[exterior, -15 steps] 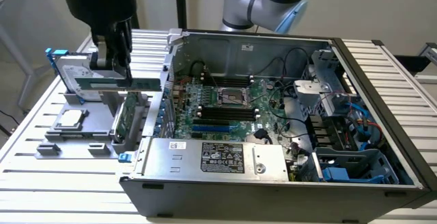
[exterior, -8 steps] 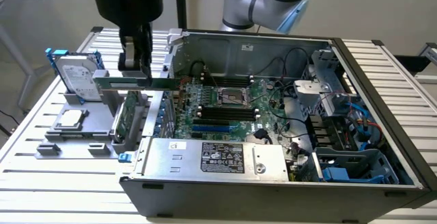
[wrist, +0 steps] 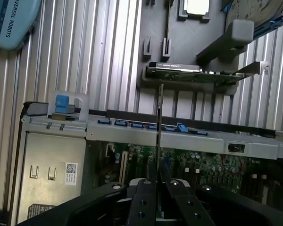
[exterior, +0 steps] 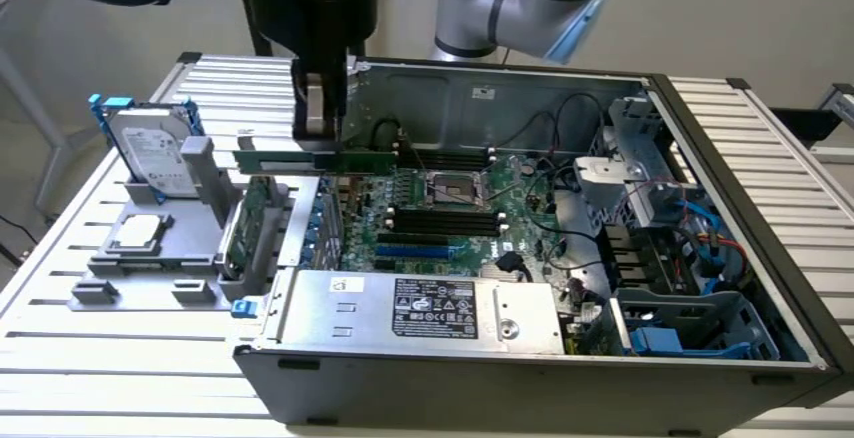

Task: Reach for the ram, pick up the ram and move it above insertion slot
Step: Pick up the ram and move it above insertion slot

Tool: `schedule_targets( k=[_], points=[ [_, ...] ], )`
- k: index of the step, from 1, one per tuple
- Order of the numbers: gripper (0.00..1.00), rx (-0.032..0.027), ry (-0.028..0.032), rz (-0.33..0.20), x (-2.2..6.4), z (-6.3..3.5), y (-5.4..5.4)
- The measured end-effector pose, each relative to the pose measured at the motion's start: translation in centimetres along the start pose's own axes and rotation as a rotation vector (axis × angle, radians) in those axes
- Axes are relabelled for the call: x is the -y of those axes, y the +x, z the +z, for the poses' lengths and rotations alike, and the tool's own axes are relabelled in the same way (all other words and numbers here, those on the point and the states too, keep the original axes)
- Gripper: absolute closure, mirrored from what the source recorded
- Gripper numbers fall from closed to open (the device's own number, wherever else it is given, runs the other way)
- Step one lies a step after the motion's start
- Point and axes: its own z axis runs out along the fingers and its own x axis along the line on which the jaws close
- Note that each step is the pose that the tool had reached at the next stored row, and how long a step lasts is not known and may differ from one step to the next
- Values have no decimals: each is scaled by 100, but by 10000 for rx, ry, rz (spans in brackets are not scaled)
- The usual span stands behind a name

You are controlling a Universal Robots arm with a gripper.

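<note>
Currently the hand (exterior: 318, 138) is clamped on the ram (exterior: 316, 161), holding it off the surfaces. In the exterior view the ram hangs level, long edge horizontal, at the open PC case's (exterior: 747, 158) edge on the exterior view's left, partly over the motherboard (exterior: 454, 208) and partly over the grey fixture (exterior: 200, 248) outside the case. The black memory slots (exterior: 441, 223) sit lower and toward the exterior view's right of the ram; it is not over them.

Wrist view: ram (wrist: 160, 127) seen edge-on as a thin vertical line running out from between the two dark fingers (wrist: 142, 202), which pinch it from both sides. Beyond its tip stands the taller green expansion card (wrist: 193, 75) in the grey fixture, with a CPU (wrist: 196, 6) in its holder further on.

Other items: hard drive (exterior: 150, 153) upright in a blue bracket on the ribbed counter (exterior: 80, 358), power supply (exterior: 427, 308) at the case's near edge, blue cables (exterior: 707, 228) on the exterior view's right.
</note>
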Motion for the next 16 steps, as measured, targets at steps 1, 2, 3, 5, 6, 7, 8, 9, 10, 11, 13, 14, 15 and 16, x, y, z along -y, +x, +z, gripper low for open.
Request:
schedule_targets(
  k=[1, 2, 3, 5, 6, 7, 8, 9, 10, 11, 13, 14, 15, 16],
  points=[
    [86, 12, 0, -2, 45, -4, 4],
    [86, 25, 2, -2, 89, -6, 9],
    [86, 34, 2, -4, 134, -9, 13],
    [86, 44, 2, -6, 225, -14, 22],
    [86, 46, 0, -6, 269, -17, 26],
    [86, 46, 0, -6, 314, -20, 30],
    [86, 46, -1, -7, 363, -23, 33],
    [86, 46, -1, -6, 408, -26, 36],
    [86, 47, 0, -6, 453, -28, 38],
    [86, 46, -1, -6, 498, -30, 38],
    [86, 46, -2, -6, 590, -33, 30],
    [86, 46, -1, -5, 634, -33, 21],
    [86, 45, -1, -6, 675, -34, 10],
    [86, 48, 0, -6, 712, -32, -5]
  ],
)
